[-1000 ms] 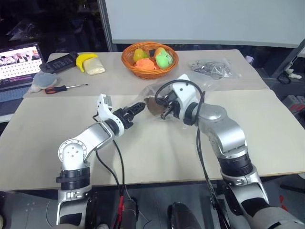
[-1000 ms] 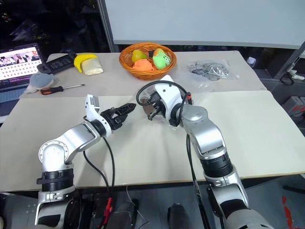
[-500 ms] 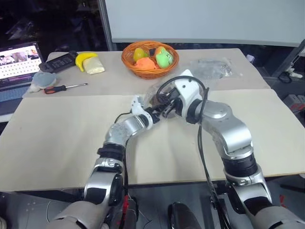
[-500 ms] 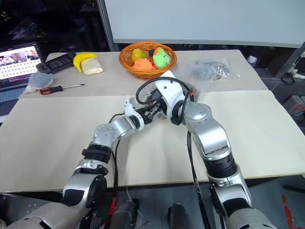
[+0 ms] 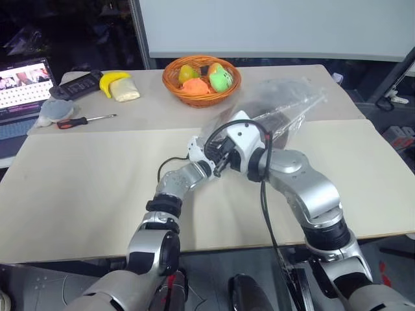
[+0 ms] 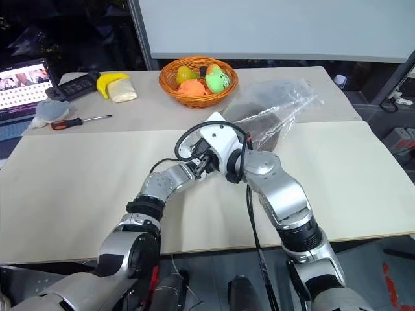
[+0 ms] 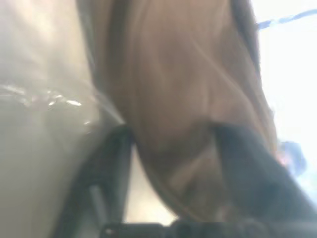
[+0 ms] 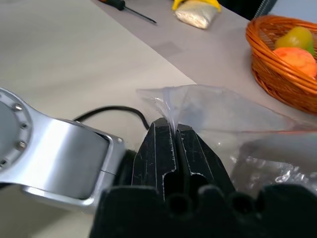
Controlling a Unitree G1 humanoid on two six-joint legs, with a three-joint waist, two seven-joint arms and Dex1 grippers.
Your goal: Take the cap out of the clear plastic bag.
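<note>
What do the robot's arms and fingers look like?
Both arms are shiny silver metal tubes with black rings at the joints. A thin black cable loops beside each arm. The right gripper has two flat black fingers. The left gripper has black fingers too. Its wrist wears a white block.

I swung my left gripper (image 7: 171,163) into the bag (image 5: 285,107) and am closing it on the cap (image 7: 183,94).
</note>
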